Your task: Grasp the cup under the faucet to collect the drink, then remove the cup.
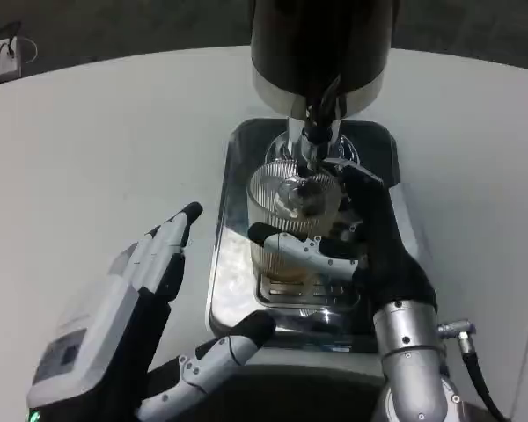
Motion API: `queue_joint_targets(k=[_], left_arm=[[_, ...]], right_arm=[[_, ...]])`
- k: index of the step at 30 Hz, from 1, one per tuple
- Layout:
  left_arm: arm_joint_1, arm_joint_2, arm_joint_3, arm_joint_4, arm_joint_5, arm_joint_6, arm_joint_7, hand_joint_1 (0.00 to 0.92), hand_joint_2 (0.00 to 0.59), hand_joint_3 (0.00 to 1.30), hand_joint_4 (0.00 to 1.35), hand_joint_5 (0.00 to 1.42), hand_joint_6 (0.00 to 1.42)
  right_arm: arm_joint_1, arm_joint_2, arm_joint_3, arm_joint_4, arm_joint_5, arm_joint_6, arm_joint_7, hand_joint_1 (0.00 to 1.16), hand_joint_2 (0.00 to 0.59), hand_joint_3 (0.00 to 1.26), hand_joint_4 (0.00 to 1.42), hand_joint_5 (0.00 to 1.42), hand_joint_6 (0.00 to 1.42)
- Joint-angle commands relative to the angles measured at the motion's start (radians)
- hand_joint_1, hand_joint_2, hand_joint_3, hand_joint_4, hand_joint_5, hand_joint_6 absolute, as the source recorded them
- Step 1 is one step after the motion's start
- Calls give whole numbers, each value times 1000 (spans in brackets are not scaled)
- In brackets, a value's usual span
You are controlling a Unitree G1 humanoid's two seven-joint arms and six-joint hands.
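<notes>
The ribbed clear cup (286, 220) is held above the steel drip tray (233, 220) directly beneath the chrome faucet (310, 141) of the black dispenser (321, 44). The right hand (370, 246) holds it, fingers wrapped around. The left hand (150, 299) hovers over the white tabletop (97, 149), fingers spread, holding nothing.

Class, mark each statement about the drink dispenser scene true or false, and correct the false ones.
1. The right hand grips the ribbed clear glass cup. True.
2. The cup lies tipped over on the white table. False: it is held upright above the shiny metal drip tray.
3. The left hand holds the cup. False: it is open, left of the tray, holding nothing.
4. The cup sits below the chrome faucet. True.
</notes>
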Motion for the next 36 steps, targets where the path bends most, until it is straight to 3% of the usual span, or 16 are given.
queue_joint_targets(k=[1, 22, 36], left_arm=[[-9, -2, -4, -1, 1, 11, -13, 0, 157, 0, 0, 0, 0], [-36, 2, -18, 29, -10, -1, -7, 0, 157, 0, 0, 0, 0], [-28, -3, -21, 17, 6, -19, 11, 0, 157, 0, 0, 0, 0]], right_arm=[[-8, 3, -9, -24, 12, -38, -11, 1135, 132, 857, 1006, 1189, 1424], [109, -23, 43, -175, -5, -30, 95, 1155, 108, 883, 1036, 1215, 1424], [256, -66, 46, -391, 11, -17, 177, 1158, 90, 893, 1036, 1202, 1424]])
